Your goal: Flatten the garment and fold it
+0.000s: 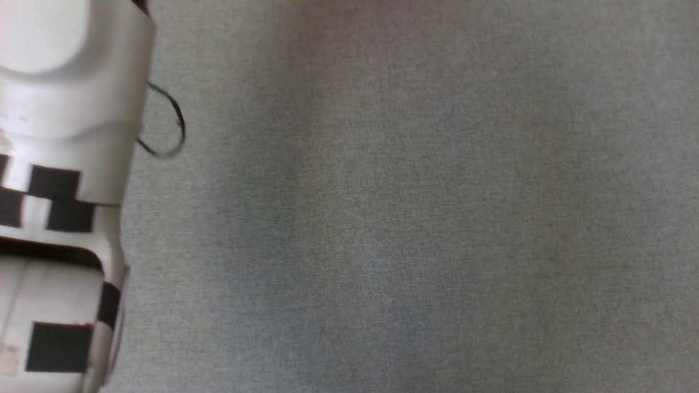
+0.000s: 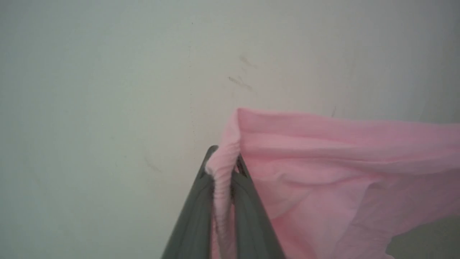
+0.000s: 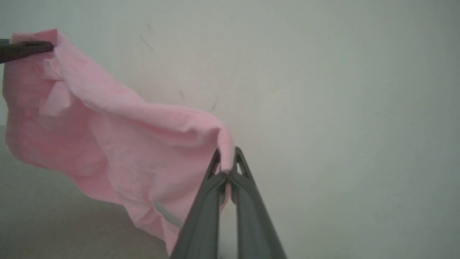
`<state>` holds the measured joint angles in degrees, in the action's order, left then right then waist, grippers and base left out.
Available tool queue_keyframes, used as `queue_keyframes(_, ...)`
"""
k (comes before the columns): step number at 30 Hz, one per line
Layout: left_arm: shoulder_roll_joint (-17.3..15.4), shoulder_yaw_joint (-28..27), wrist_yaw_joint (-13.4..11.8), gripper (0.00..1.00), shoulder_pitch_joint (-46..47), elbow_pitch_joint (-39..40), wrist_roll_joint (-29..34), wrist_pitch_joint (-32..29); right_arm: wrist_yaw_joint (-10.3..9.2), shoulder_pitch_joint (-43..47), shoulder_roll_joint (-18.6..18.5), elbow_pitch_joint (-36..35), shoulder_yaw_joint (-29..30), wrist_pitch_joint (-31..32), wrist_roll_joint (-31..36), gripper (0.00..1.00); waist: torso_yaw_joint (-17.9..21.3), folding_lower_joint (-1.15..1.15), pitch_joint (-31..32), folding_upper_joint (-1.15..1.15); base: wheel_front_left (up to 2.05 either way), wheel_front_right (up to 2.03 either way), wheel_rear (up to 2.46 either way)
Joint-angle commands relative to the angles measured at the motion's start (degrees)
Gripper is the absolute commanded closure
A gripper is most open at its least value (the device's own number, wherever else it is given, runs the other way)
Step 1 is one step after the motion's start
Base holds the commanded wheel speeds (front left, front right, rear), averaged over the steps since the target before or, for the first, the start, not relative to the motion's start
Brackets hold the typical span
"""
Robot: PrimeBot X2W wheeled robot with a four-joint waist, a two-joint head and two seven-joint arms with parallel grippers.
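The garment (image 2: 323,169), light pink shorts of thin fabric, hangs stretched in the air between my two grippers, in front of a pale wall. In the left wrist view my left gripper (image 2: 224,162) is shut on the gathered waistband edge, and the cloth trails off to the right. In the right wrist view my right gripper (image 3: 225,162) is shut on another edge of the garment (image 3: 107,133), which sags to the left toward the other arm's dark fingers (image 3: 25,48) at the upper left corner. A pale forearm (image 1: 60,196) with black squares fills the head view's left side.
Grey textured table surface (image 1: 409,218) spreads across the head view. A thin black cable loop (image 1: 169,125) sticks out beside the forearm. A pale wall (image 3: 341,90) stands behind the hanging cloth, with the grey surface (image 3: 54,223) below it.
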<state>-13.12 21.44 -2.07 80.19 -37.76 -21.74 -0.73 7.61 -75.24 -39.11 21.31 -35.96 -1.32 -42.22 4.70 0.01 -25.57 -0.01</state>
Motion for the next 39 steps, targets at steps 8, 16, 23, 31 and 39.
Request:
queue_keyframes(8,2.4,-0.4,-0.7,1.0,-13.6,-5.6,-2.5,8.8,-0.12,12.2,1.3,3.4,-8.5,-5.5,-4.4,1.0,0.0,-0.01,-0.1,0.01,0.0,0.0,0.0)
queue_keyframes(16,1.2,-0.4,-2.1,1.0,-33.2,2.2,-4.7,11.3,-0.12,27.9,-1.6,-2.9,-9.1,-9.7,-6.8,1.0,0.1,-0.01,6.4,0.01,0.0,0.0,0.0)
queue_keyframes(23,-3.4,2.4,-6.0,1.0,-56.0,23.8,-4.9,4.4,-0.12,46.1,-5.9,-12.5,-1.6,-8.1,-5.6,1.0,0.2,-0.01,12.2,0.01,0.0,0.0,0.0)
queue_keyframes(31,-10.8,3.4,-13.6,1.0,-75.5,48.8,-4.3,-6.8,-0.12,69.5,-4.8,-26.8,15.4,3.3,-0.1,1.0,0.7,-0.01,15.2,0.01,0.0,0.0,0.0)
queue_keyframes(39,-13.7,4.5,-19.9,1.0,-87.7,63.6,-4.0,-13.8,-0.12,89.5,2.3,-44.1,30.4,18.5,7.2,1.0,0.7,-0.01,15.2,0.01,0.0,0.0,0.0)
